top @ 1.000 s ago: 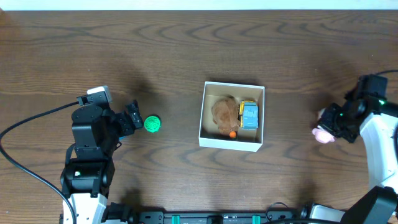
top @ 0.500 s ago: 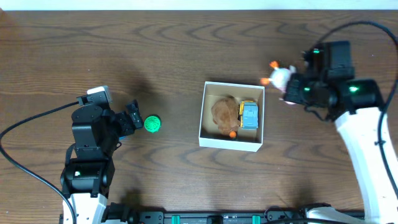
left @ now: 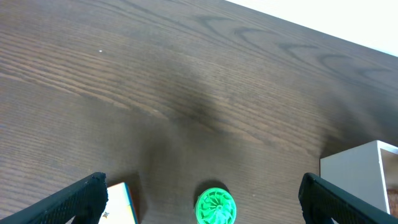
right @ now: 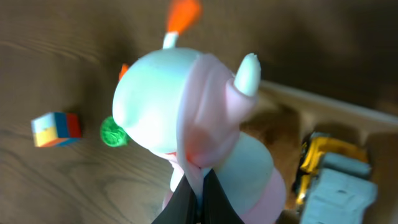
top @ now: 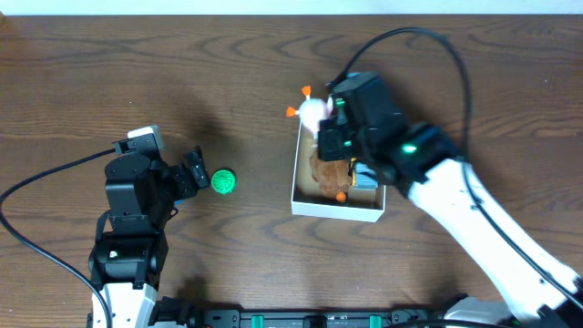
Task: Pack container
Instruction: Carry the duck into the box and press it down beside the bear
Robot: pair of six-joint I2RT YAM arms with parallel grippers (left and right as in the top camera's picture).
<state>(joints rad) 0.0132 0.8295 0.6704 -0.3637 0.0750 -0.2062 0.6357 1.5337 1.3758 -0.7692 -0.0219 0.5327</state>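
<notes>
We see a shallow square container (top: 337, 210), thin white walls, tan inside, holding a brown toy (top: 325, 169), just beside our right pincer (top: 319, 123) pinching a white-pink toy (top: 312, 111); left pincer (top: 199, 170) spread.

A green disc (top: 223, 181) lies at nine o'clock of the white, tan-lined box (top: 337, 210) on the dark wood-grain table (top: 182, 73); the toy (top: 311, 111) is white, pink and orange-tipped.

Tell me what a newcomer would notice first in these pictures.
The right arm reaches across the table, holding a white and pink toy over the far left corner of the white box. Inside lie a brown plush toy and a yellow truck. A green disc lies just ahead of the open left fingers.
</notes>
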